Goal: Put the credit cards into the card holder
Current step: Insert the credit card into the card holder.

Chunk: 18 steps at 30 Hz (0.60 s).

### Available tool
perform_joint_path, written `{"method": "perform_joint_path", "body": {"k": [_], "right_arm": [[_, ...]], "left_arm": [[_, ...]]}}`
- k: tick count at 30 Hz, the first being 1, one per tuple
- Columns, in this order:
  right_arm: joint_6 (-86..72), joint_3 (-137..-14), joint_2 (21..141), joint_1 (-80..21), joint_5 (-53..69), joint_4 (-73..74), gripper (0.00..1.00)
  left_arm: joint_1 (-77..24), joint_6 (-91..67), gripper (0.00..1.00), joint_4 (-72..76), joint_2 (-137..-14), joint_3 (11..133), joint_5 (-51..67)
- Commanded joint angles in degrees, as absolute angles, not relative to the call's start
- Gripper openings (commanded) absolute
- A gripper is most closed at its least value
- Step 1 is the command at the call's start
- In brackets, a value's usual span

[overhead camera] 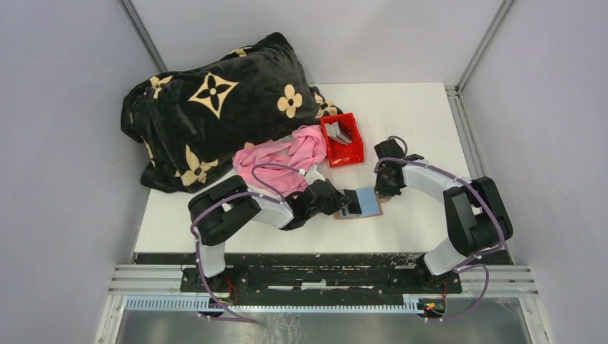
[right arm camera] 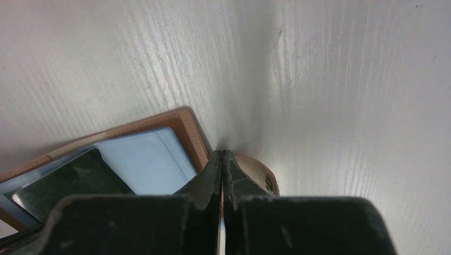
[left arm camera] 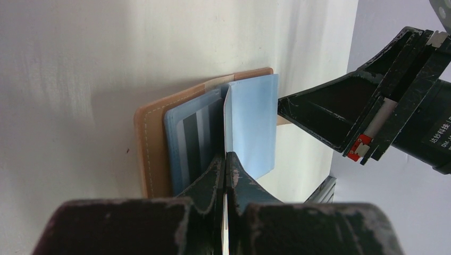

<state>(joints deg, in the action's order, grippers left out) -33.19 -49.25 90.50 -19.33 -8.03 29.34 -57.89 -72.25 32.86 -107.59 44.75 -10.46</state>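
**A:** Status on the cards?

**B:** Partway, I'd say. The card holder point(left arm camera: 151, 143) lies open on the white table point(overhead camera: 416, 122), just ahead of the arm bases and between both grippers. One grey-striped card point(left arm camera: 194, 138) is seated in its left pocket.

**A:** Left arm?

**B:** My left gripper point(left arm camera: 226, 159) has its fingers clamped on the edge of a thin sheet standing upright over the fold. I read it as a black card, as its dark face stands out clearly from the light blue lining point(right arm camera: 149, 159). It's not in a slot yet.

**A:** Right?

**B:** The right gripper point(right arm camera: 222, 156) has its fingers pressed together, with the tip down at the snap tab point(right arm camera: 263, 178). My judgement is that it's steadying the holder.

**A:** What's left?

**B:** Seat this one, then the rest. Several grey cards point(overhead camera: 340, 132) stand in the red bin point(overhead camera: 328, 147) further back, beside the pink cloth point(overhead camera: 283, 158).

**A:** Materials?

**B:**
- **Holder:** tan leather with pale edge stitching, a smooth blue lining and a rounded tab.
- **Cards:** thin, rigid and white-edged.
- **Bin:** hard plastic.
- **Table:** matte with a faint woodgrain.
- **Cloth:** soft and crumpled.
- **Blanket:** the blanket point(overhead camera: 208, 107) behind is plush black with gold flowers.
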Motion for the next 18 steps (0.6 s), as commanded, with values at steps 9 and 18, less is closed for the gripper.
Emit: {"method": "perform_joint_path", "body": {"k": [9,18], "right_arm": [[-33.79,-48.00,92.99,-19.34,-8.61,27.51,0.01],[-33.94,-47.28,92.94,-19.32,-8.79,27.43,0.01]], "left_arm": [[-59.45,-77.94,0.03,27.18,-107.25,45.74,-12.57],[-59.51,-73.59,0.03,23.09,-105.38,45.85,-16.63]]}}
